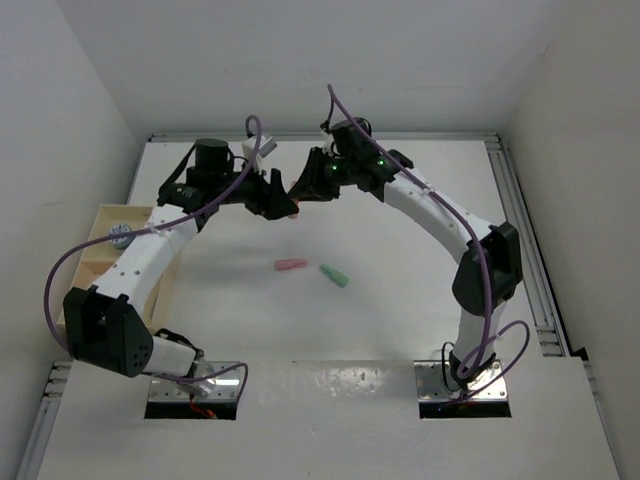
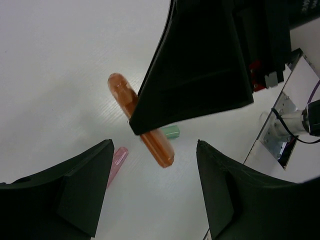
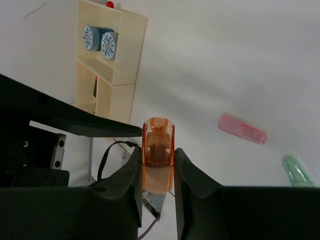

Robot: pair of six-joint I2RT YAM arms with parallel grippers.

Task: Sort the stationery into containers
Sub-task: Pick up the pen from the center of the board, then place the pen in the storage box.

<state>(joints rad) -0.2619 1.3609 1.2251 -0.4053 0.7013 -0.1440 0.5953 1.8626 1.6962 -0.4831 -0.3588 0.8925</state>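
Right gripper (image 3: pixel 157 154) pinches a translucent orange capsule-shaped highlighter stub (image 3: pixel 158 136), well apart from the light wooden compartment tray (image 3: pixel 134 50). Left gripper (image 2: pixel 154 146) gapes wide nearby.

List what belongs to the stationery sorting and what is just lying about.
Job: orange stub in the right gripper, pink stub, green stub, patterned rolls, wooden tray.
Not the job: base plates, side rail.

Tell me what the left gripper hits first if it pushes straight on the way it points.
Probably the orange stub held in the right gripper, dead ahead of the open left gripper; depth is uncertain.
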